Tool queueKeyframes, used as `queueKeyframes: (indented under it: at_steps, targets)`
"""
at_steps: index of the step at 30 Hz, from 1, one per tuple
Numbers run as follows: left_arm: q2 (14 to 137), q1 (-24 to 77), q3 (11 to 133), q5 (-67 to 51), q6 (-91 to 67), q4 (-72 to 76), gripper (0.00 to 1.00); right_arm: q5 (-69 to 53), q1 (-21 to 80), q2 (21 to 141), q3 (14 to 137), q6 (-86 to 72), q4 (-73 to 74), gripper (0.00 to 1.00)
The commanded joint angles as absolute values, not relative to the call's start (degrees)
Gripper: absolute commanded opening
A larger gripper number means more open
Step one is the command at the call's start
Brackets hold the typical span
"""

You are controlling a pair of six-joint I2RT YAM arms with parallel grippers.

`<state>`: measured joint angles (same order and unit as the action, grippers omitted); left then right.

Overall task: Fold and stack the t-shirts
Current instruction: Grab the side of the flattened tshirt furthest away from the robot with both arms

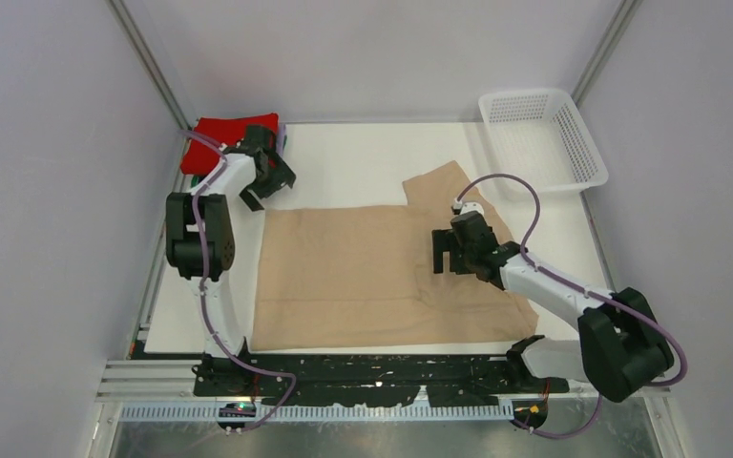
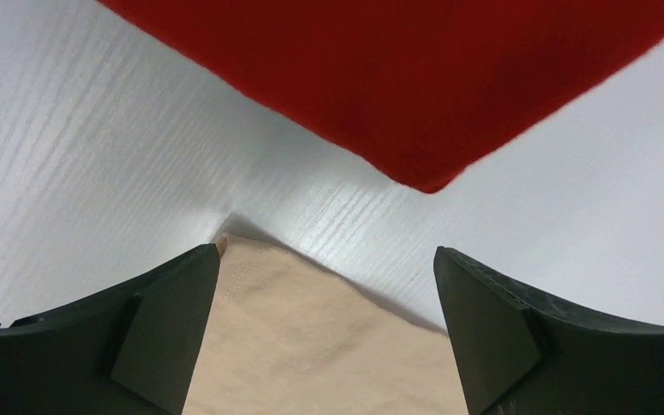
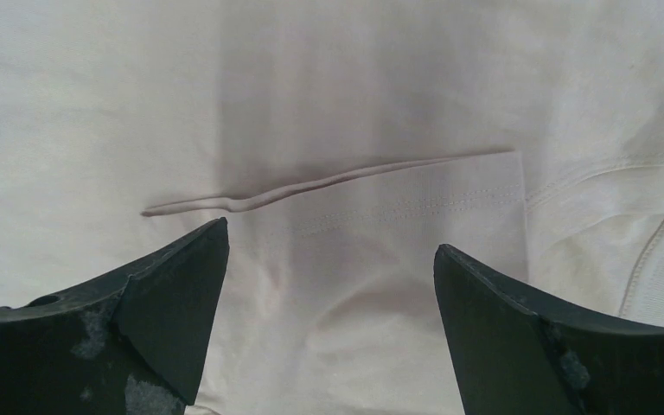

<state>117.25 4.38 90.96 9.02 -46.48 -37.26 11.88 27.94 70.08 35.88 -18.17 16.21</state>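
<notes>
A: Nearest, the right fingers (image 3: 177,294) are hanging open over the beige t-shirt (image 1: 363,277), which is lying flat on the surface (image 1: 363,157).

B: Farther off, the left fingers (image 2: 169,303) are gaping over its far corner, beside the red t-shirt (image 1: 224,134). I'm worrying that a pinch catching only one layer could drag the fold crooked.

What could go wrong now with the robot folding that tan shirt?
The open left gripper hovers by a corner of the tan shirt, close to the red shirt; it might snag the red one. The open right gripper is over a raised crease, so it may bunch the cloth or grab one layer only.
</notes>
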Motion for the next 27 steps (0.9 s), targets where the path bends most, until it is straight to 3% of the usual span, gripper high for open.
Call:
queueKeyframes:
  at_steps: [1, 9, 27]
  targets:
    - [114.5, 5.1, 89.6, 9.3, -47.1, -36.9, 1.00, 11.7, 26.8, 75.7, 37.0, -22.4, 13.7, 0.95]
    - [111.9, 5.9, 85.9, 7.8, -47.5, -35.3, 1.00, 9.2, 17.7, 80.6, 36.1, -25.9, 15.1, 0.96]
    - [116.5, 9.2, 86.9, 2.8, -48.1, -34.6, 0.98, 8.7, 12.2, 70.7, 32.8, -25.0, 20.2, 0.95]
